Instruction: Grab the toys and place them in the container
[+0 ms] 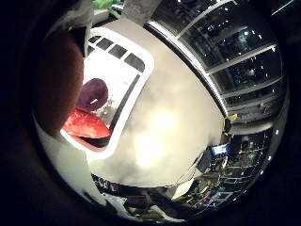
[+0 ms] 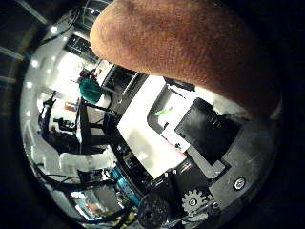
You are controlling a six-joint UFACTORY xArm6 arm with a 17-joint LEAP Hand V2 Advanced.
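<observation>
A brown, rough-skinned toy [image 2: 190, 43] fills much of the thumb side view and lies tight against the palm. My hand [image 2: 205, 157] shows black and geared finger parts curled beside it, holding it above the table. The same brown toy [image 1: 59, 80] hangs over one end of the white container [image 1: 141, 61]. Inside the container lie a purple toy [image 1: 92, 94] and a red toy [image 1: 87, 125], touching each other.
The container stands on a pale tabletop [image 1: 169, 122] with bare surface beside it. A small green object [image 2: 164, 111] lies on a white surface farther off. Dark windows and room clutter surround the table.
</observation>
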